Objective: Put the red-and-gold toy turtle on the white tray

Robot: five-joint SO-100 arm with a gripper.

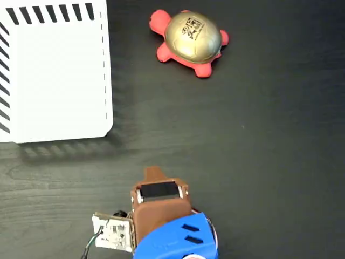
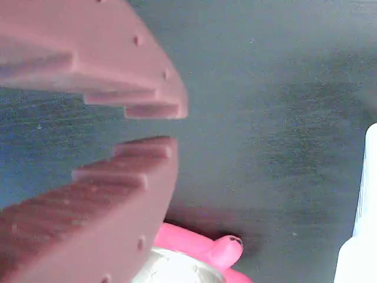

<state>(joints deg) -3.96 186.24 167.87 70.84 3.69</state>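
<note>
Fixed view: the large flat white tray with black edge stripes point(image 1: 54, 75) is cut off at the left and top edges; the red toy turtle with a shiny gold shell point(image 1: 190, 42) lies on the dark wood-grain table point(image 1: 259, 162), well right of the tray, its long axis slanting, head toward upper left; the brown two-finger gripper point(image 1: 154, 174) sits low, its jaws hidden.

Wrist view: the jaws stand slightly apart, holding nothing; the turtle point(image 2: 200, 253) is cut off at the bottom; a blurred white sliver of tray point(image 2: 362, 236) shows at right.

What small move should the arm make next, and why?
Probably reach forward toward the red-and-gold toy turtle. In the fixed view it sits on the dark table, apart from the white tray, and the pincer is nearly closed, holding nothing.
</note>
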